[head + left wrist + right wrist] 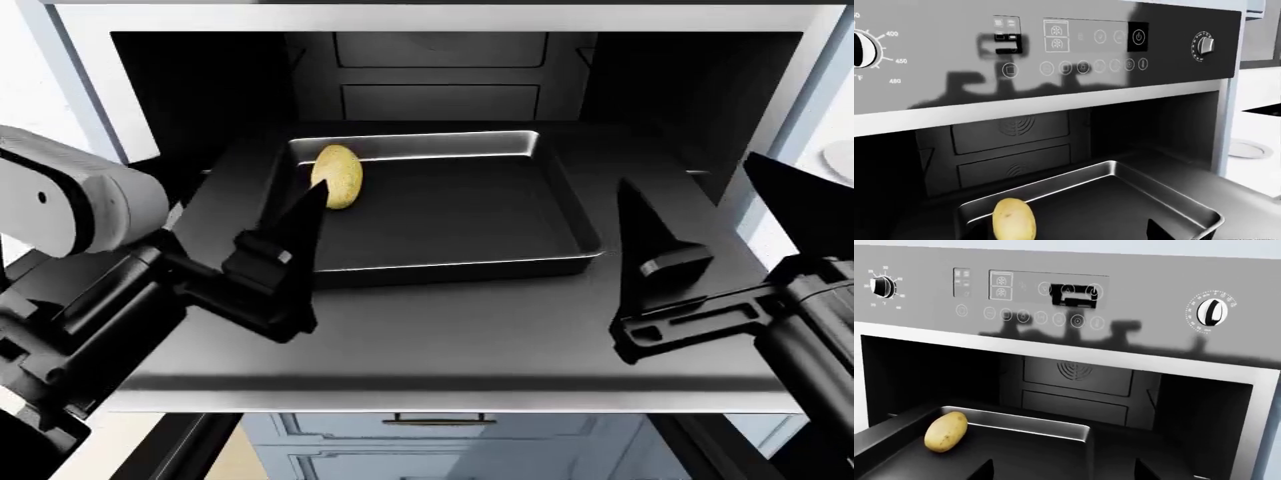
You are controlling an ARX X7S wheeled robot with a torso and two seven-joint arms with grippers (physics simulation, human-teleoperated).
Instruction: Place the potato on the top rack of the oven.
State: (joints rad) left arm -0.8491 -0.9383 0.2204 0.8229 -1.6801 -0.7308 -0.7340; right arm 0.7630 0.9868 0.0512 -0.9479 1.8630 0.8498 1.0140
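Inside the oven (200, 90), the potato (336, 176) is lying in a baking tray (561, 215) sitting on the top rack (454, 340). Both grippers, left (287, 250) and right (707, 250), are hovering with jaws spread, holding nothing.

- The potato (336, 176) lies in the baking tray (441, 262), at its far left corner.
- The tray sits on the top rack (441, 340), which stands out in front of the oven (1074, 385) cavity.
- The left gripper (287, 250) hangs over the tray's left rim, the right gripper (721, 240) to the tray's right.
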